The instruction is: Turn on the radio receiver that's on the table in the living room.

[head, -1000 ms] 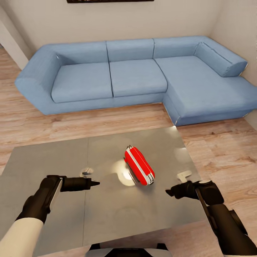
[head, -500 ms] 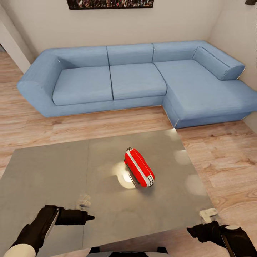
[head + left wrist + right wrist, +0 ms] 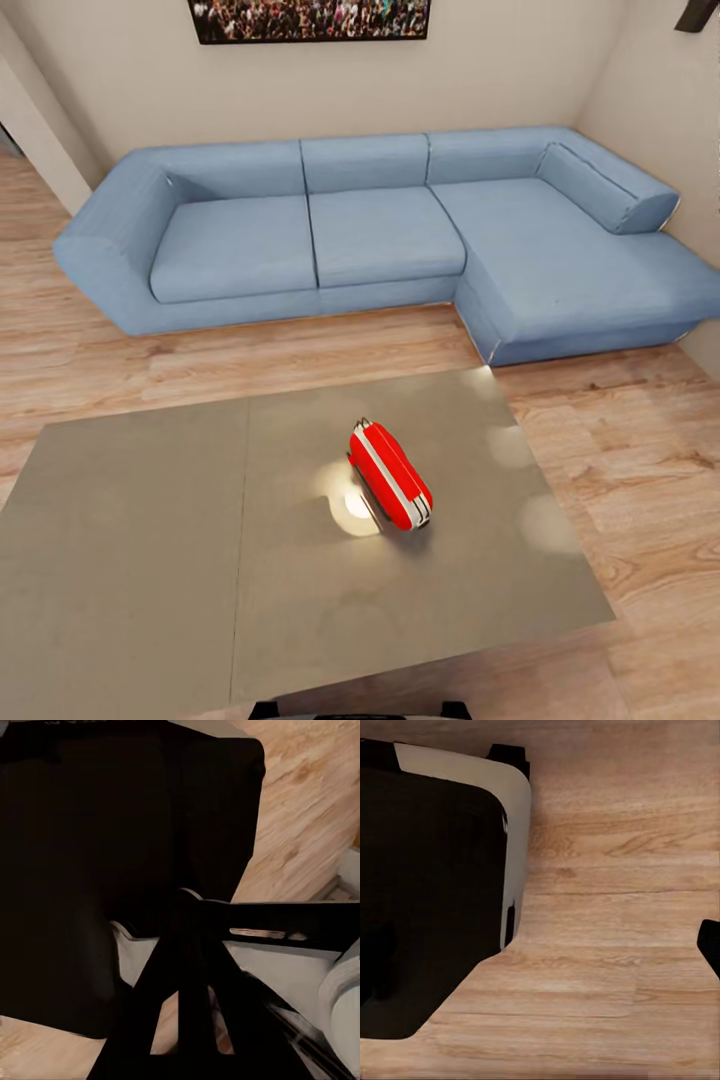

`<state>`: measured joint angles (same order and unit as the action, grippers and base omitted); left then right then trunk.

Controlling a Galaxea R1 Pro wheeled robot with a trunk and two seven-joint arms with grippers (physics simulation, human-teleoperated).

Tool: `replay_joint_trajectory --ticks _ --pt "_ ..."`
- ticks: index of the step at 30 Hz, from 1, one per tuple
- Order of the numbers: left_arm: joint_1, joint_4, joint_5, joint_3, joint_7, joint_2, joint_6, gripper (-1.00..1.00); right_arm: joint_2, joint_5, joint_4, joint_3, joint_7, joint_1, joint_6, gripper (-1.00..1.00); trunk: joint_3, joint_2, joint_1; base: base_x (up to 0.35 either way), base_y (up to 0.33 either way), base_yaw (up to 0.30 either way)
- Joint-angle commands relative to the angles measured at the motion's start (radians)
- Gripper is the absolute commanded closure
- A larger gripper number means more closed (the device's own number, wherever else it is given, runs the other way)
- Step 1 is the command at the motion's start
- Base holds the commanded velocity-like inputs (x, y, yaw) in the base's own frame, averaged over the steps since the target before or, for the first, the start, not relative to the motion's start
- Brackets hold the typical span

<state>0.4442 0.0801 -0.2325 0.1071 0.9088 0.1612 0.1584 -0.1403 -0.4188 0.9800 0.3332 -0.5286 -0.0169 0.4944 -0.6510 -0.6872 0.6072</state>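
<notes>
Light wood floor (image 3: 300, 350), beige walls, and a big blue L-shaped sofa (image 3: 380, 230) along the far wall and the right side, with a crowd picture (image 3: 310, 18) hanging above. Closer to the camera, a low grey table (image 3: 150, 560) with a glossy top, showing pale reflections.

Lying on the table, somewhat right of its middle: the radio receiver (image 3: 390, 474), bright red with white stripes, turned diagonally, thin handle along its left side, near end pointing toward the lower right. Touching only the table top, well apart from the sofa.

From the left wrist view: dark robot body, a black strut, white housing and a strip of wood floor; fingers not distinguishable, so cannot tell how far apart they stand or whether anything is held. From the right wrist view: wood floor (image 3: 615, 945) and a black and white robot part (image 3: 435, 892), with a small dark tip at the picture's edge; opening also impossible to tell. The radio is not held or touched by either gripper.
</notes>
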Motion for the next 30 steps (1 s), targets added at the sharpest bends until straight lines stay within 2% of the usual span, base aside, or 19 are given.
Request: replay_joint_trajectory --ticks 1,6,11,15,20,25,27,30 --pt "0.0 -0.028 0.002 0.001 -0.019 0.0 -0.023 1.0 0.0 0.001 -0.042 0.0 0.01 0.0 -0.025 -1.0 0.002 0.0 0.0 0.0 0.0 0.0" --pt "-0.037 -0.072 0.004 0.001 -0.108 -0.004 -0.061 1.0 -0.001 0.002 -0.282 0.002 0.085 0.0 -0.161 -1.0 0.009 0.0 0.0 0.0 0.0 0.0" --pt "-0.063 -0.075 0.004 0.002 -0.207 -0.013 -0.065 1.0 0.001 0.006 -0.418 0.006 0.172 0.0 -0.242 -1.0 0.017 0.0 0.0 0.0 0.0 0.0" --pt "-0.087 -0.077 0.004 0.002 -0.326 -0.023 -0.066 1.0 0.004 0.009 -0.563 0.007 0.253 0.0 -0.345 -1.0 0.024 0.0 0.0 0.0 0.0 0.0" --pt "-0.106 -0.077 0.005 0.002 -0.427 -0.024 -0.069 1.0 0.016 0.009 -0.669 0.007 0.322 0.0 -0.422 -1.0 0.031 0.0 0.0 0.0 0.0 0.0" --pt "-0.149 -0.076 0.009 0.003 -0.543 -0.031 -0.078 1.0 0.02 0.011 -0.745 0.008 0.353 0.0 -0.495 -1.0 0.039 0.0 0.0 0.0 0.0 0.0" --pt "-0.18 -0.076 0.012 0.003 -0.612 -0.032 -0.101 1.0 0.02 0.013 -0.795 0.008 0.372 0.0 -0.538 -1.0 0.042 0.0 0.0 0.0 0.0 0.0" --pt "-0.206 -0.075 0.014 0.003 -0.639 -0.032 -0.127 1.0 0.025 0.017 -0.857 0.01 0.406 0.0 -0.599 -1.0 0.047 0.0 0.0 0.0 0.0 0.0"
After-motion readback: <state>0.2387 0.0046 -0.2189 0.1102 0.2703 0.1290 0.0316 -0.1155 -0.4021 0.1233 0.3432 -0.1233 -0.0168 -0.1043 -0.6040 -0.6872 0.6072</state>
